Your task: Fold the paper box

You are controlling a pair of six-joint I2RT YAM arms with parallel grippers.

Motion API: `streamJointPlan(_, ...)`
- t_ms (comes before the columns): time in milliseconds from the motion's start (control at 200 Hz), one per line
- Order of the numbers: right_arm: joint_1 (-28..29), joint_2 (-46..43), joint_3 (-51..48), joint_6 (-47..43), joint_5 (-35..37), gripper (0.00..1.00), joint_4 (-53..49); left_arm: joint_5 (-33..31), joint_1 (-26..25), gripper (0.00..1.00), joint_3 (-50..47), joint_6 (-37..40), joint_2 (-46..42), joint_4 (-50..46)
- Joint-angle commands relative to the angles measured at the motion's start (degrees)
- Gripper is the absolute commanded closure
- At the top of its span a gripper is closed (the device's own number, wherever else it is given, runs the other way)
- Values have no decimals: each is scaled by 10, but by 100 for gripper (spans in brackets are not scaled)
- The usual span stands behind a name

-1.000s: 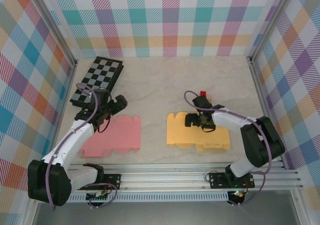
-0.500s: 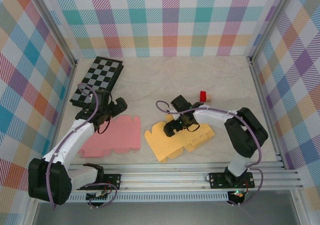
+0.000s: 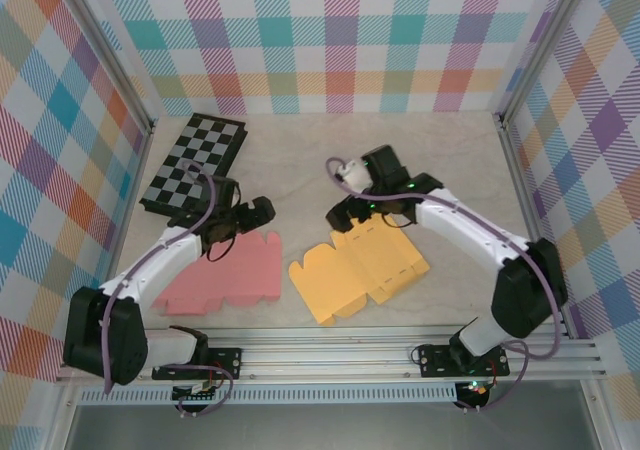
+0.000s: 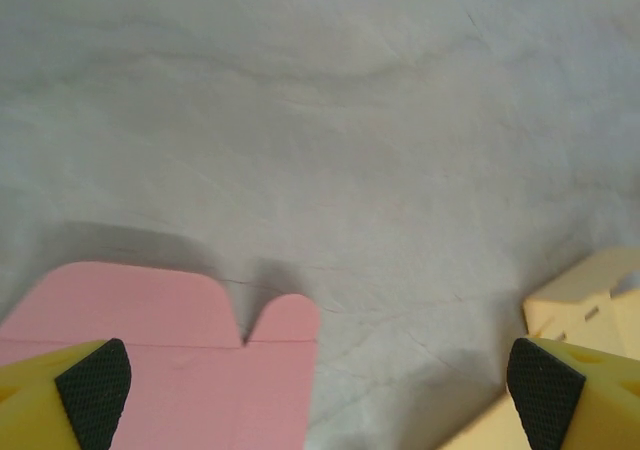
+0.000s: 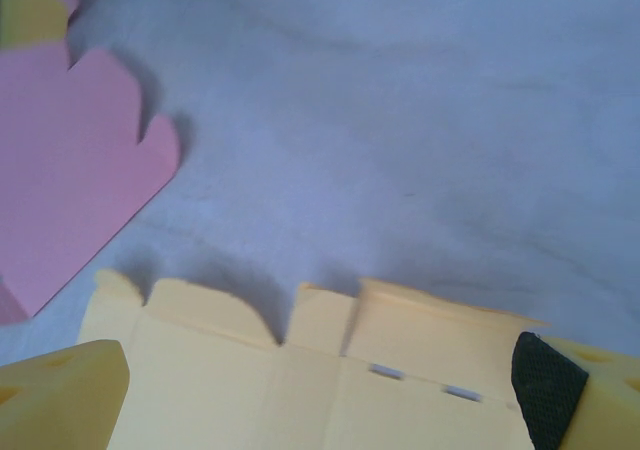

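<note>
Left gripper [image 4: 320, 382]: jaws wide apart, nothing between the pads [image 4: 95, 378]. Hangs over bare table [image 4: 330, 130] just past the scalloped far edge of the pink blank [image 4: 170, 340]. Off to its right, one corner of the yellow blank [image 4: 590, 290].

Right gripper [image 5: 310, 385]: jaws spread wide as well, empty. Hovers above the far edge of the yellow blank, over its flaps and two small slots. Faces toward the pink blank's rounded tabs on the left.

From above: yellow blank flat on the table near the middle, turned askew, unfolded. Pink blank flat to its left, also unfolded, with a narrow strip of table between the two. Left arm across the pink blank's far left corner. Right arm in from the right, arched over the table behind the yellow blank and covering part of its far edge.

Farther out: checkerboard [image 3: 195, 160] at the far left, beyond the pink blank and close to the left wall. Plaid walls [image 3: 330, 40] on three sides.
</note>
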Motion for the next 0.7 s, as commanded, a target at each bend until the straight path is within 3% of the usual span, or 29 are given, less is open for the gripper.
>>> streamJointPlan(0,-44,-49,-25,21,60,0,-15,73,-34,2,51,55,59,28)
streamJointPlan(255,-69,-145,-65,134,172,0,-34,116,-139,10,265,197,263,-76)
streamJointPlan(430,-71,-199,-94,159,178,0,-46,138,-165,14,394,285,375,-145)
streamJointPlan(695,-76,-258,-118,170,176,0,-55,209,-193,20,547,351,513,-237)
